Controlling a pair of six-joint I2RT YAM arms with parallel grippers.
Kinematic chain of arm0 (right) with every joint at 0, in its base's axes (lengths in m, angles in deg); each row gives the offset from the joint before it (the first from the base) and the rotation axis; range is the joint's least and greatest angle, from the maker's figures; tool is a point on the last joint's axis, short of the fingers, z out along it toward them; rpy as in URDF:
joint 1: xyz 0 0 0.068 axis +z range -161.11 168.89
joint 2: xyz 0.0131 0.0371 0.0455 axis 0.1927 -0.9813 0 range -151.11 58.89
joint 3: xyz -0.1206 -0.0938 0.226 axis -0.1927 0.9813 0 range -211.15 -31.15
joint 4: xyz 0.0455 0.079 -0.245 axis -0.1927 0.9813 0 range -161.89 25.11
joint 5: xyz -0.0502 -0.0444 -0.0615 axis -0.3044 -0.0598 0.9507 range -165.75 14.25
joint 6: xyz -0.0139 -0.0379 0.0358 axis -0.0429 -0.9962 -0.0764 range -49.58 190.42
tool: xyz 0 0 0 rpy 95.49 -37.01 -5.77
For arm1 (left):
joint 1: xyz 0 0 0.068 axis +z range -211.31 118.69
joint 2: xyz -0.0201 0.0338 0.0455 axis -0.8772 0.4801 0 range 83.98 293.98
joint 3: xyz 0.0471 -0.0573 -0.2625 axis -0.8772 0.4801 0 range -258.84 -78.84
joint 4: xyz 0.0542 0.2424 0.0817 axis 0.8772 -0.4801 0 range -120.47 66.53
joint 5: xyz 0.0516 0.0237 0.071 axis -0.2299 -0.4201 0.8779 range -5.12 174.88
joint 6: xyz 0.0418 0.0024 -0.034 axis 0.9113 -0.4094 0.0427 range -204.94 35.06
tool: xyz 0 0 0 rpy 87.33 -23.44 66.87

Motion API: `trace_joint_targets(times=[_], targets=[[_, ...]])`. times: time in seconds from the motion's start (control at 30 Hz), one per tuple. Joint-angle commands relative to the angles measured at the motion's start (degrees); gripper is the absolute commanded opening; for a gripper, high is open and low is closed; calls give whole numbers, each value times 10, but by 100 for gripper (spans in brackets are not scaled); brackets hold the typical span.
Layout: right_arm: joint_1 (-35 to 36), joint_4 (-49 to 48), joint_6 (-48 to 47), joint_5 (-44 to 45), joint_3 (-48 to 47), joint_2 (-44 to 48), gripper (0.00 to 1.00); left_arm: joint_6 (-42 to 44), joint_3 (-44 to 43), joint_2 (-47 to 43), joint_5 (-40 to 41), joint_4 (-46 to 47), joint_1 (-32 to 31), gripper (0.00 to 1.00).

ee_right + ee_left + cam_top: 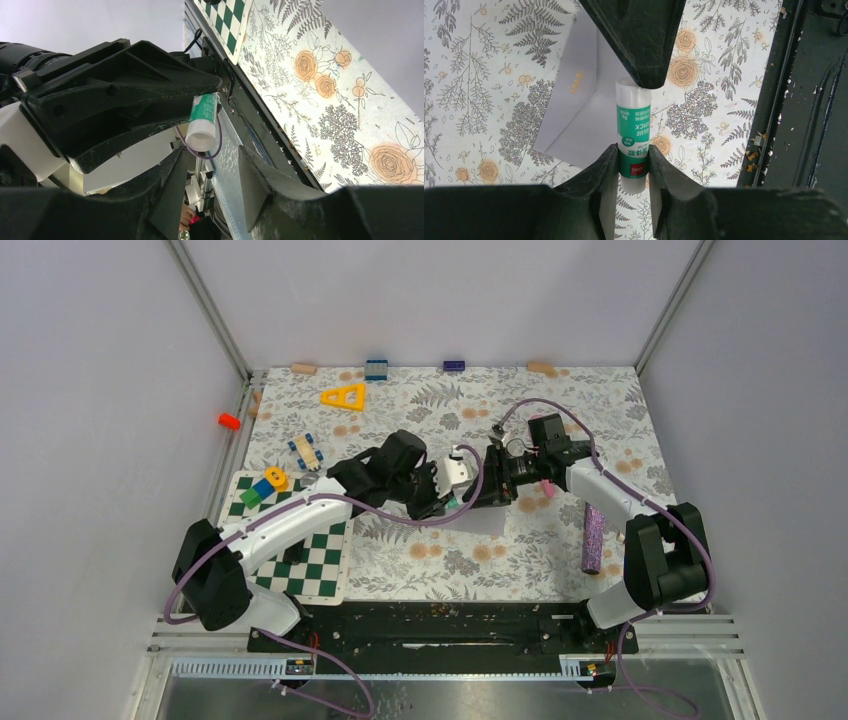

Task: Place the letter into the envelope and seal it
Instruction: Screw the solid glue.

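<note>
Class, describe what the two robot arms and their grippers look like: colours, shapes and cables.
The left arm and right arm have white link shells between bulky black joints, each trailed by a looping purple cable. The left gripper and right gripper are matte black, each with two broad, wedge-shaped fingers.

Floral table (pixel 560 410): envelope (pixel 574 100), chessboard (pixel 320 562), purple tube (pixel 593 538).
</note>
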Motion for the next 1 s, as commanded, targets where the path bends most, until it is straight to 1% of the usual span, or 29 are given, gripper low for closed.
trace_joint_targets(times=[0.0, 0.1, 0.33, 0.47, 0.6, 0.77, 0.83, 0.9, 0.97], targets=[[9, 12, -14, -3, -32, -1, 49, 9, -23, 2, 10, 13, -6, 0], [10, 8, -9, -15, -35, -1, 50, 9, -21, 5, 11, 13, -6, 0], [20, 9, -16, 9, -30, -11, 46, 8, -25, 8, 8, 13, -10, 0], [27, 9, -15, 5, -39, -23, 44, 8, -23, 8, 10, 13, -11, 0], [28, 9, -18, 4, -40, -24, 38, 9, -21, 5, 10, 13, -10, 0], [28, 14, -30, 5, -41, -19, 24, 10, -20, 6, 5, 13, -11, 0], [27, 29, -48, 5, -45, -19, 23, 9, -21, 6, -5, 10, -11, 0], [27, 40, -77, 2, -45, -16, 23, 6, -23, 7, -34, 3, -8, 0], [28, 50, -120, -2, -40, -3, 23, -2, -31, 11, -95, -10, 5, 0]])
